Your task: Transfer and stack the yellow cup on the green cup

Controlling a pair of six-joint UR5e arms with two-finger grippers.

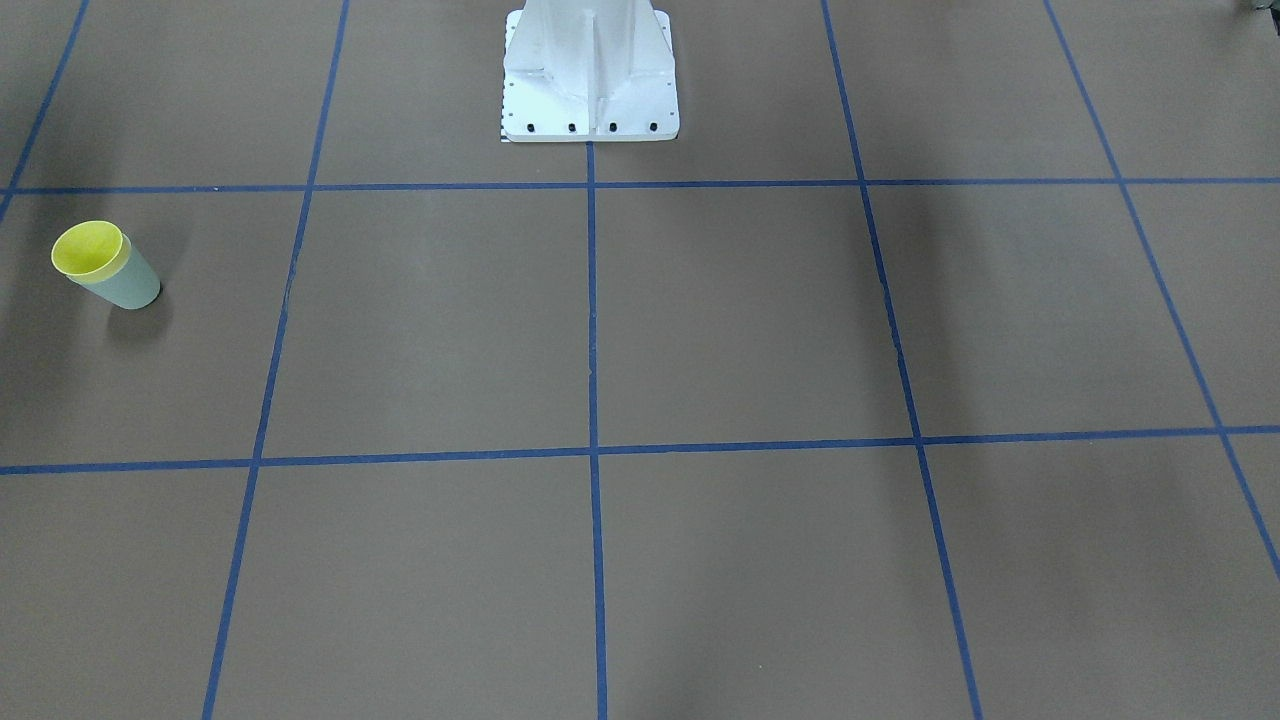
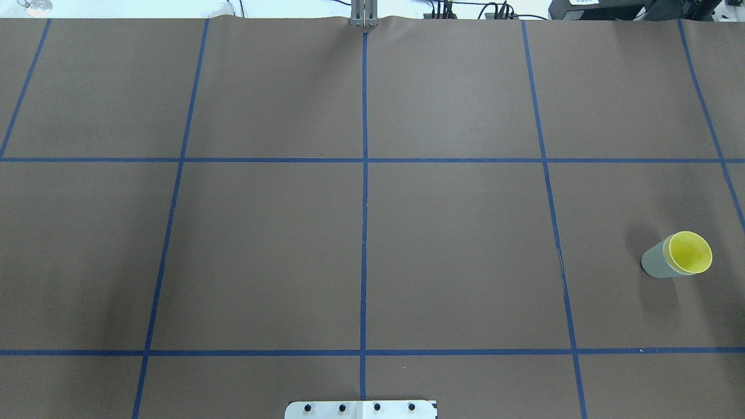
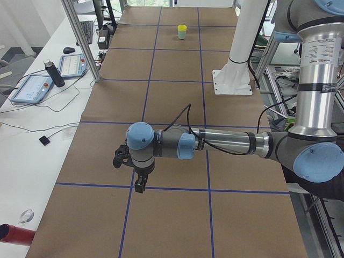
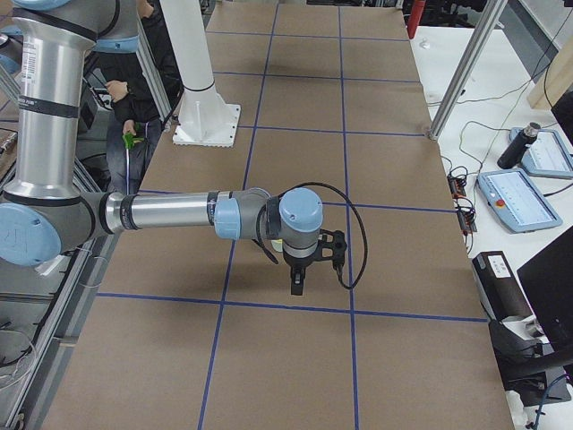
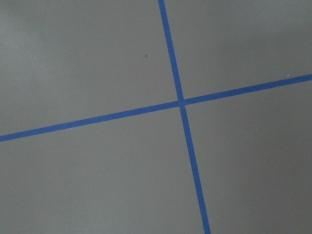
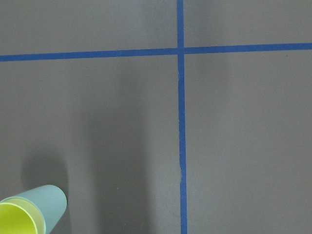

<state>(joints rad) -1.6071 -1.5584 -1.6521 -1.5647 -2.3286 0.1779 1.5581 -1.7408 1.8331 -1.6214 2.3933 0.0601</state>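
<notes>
1. I see the yellow cup [image 2: 690, 254] seated inside the green cup [image 2: 656, 263], only its rim and inner wall showing above the green one; the stack is done.
2. In the overhead view the pair stands at about 3 o'clock from the middle of the desk [image 2: 454, 244], near the desk's edge on the robot's right; the exterior left view shows it upright at the far end.
3. In the right wrist view the two cups sit in the corner at about 7 o'clock, partly cut off by the edge; the crossing of the blue tape lines [image 6: 180, 49] lies at 12 o'clock.
4. The left hand [image 3: 140, 185] hangs over the desk on the near arm, pointing down, close to a tape line; it shows only in that side view, so I cannot tell how far its fingers are apart; I see nothing in it.
5. The right hand [image 4: 297, 285] likewise points down over the desk, well apart from the cups; only the exterior right view shows it, so I cannot tell its opening either; nothing is visibly held.
6. The left wrist view gives bare brown desk and one tape crossing; the white robot base [image 1: 590, 80] stands at 12 o'clock in the front-facing view.
</notes>
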